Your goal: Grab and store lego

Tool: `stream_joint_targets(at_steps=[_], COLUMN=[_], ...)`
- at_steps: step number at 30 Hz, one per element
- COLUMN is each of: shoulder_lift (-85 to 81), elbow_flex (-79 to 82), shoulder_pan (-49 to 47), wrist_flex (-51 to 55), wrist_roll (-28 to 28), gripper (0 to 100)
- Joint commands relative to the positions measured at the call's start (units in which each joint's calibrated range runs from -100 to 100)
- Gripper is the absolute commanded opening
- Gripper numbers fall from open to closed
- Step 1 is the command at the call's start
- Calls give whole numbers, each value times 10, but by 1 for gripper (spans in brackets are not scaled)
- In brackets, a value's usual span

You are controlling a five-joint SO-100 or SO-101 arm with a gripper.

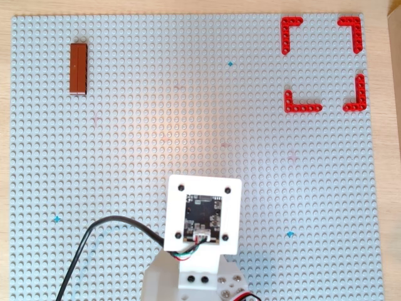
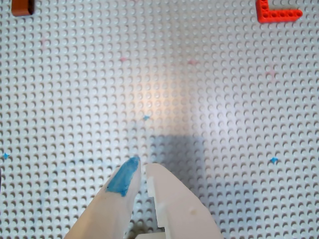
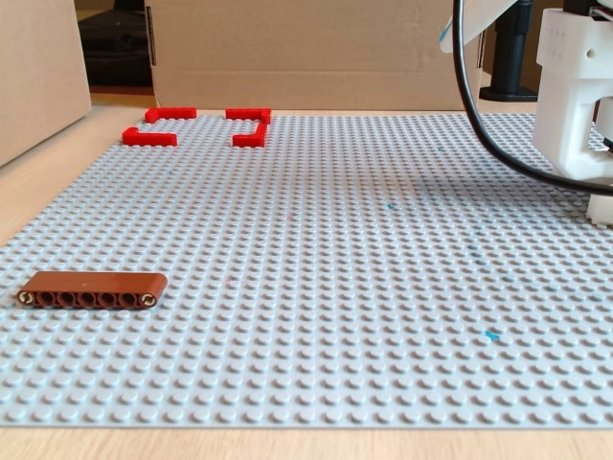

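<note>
The lego (image 1: 78, 68) is a long reddish-brown brick lying flat on the grey studded baseplate (image 1: 188, 113), at the far left in the overhead view. Only its end shows in the wrist view's top left corner (image 2: 22, 7). In the fixed view it lies near the front left (image 3: 91, 288). My gripper (image 2: 142, 164) hovers over the plate's middle, far from the brick. Its white fingers, one with a blue tip (image 2: 124, 177), are together with nothing between them. In the overhead view the wrist mount (image 1: 202, 214) hides the fingers.
Four red L-shaped corner pieces (image 1: 291, 28) mark a square at the overhead view's upper right; one shows in the wrist view (image 2: 276, 11). A black cable (image 1: 94, 235) trails from the arm. Cardboard boxes (image 3: 306, 53) stand behind the plate in the fixed view.
</note>
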Motion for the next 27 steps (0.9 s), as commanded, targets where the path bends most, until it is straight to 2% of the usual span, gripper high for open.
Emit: stream_joint_targets(at_steps=[1,6,14,20,27], shoulder_lift=[-7,-6,43,226,537], elbow_flex=[3,-6,-6,-77,-318], shoulder_pan=[3,-5,-120,-142,-157], wrist_flex=[2,-20,-161,-251,-262], wrist_roll=[-2,-7,-95,-106,-90], gripper=[2,1,2,2,2])
